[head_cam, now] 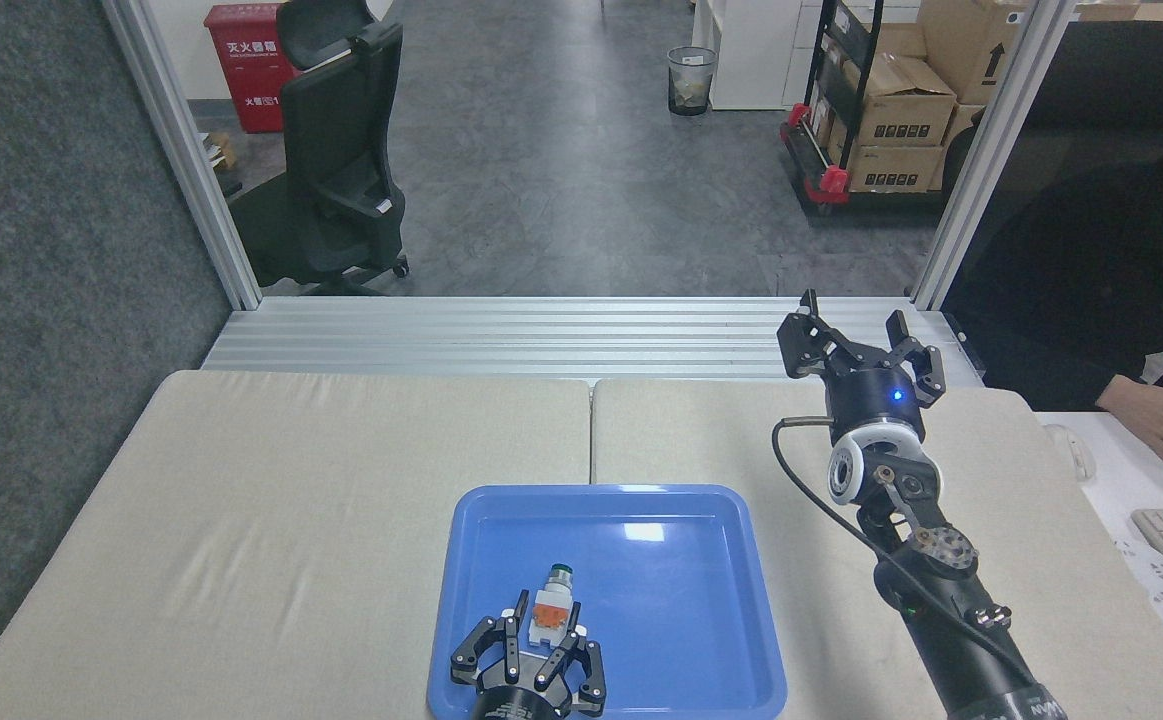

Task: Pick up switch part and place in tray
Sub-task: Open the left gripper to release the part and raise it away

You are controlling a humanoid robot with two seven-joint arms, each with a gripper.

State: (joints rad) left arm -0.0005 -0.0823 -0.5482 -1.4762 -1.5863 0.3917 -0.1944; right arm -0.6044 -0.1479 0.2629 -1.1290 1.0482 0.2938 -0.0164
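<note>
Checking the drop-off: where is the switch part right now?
In the head view, the switch part sits between the left gripper's fingers, over the near-left area of the blue tray.
</note>
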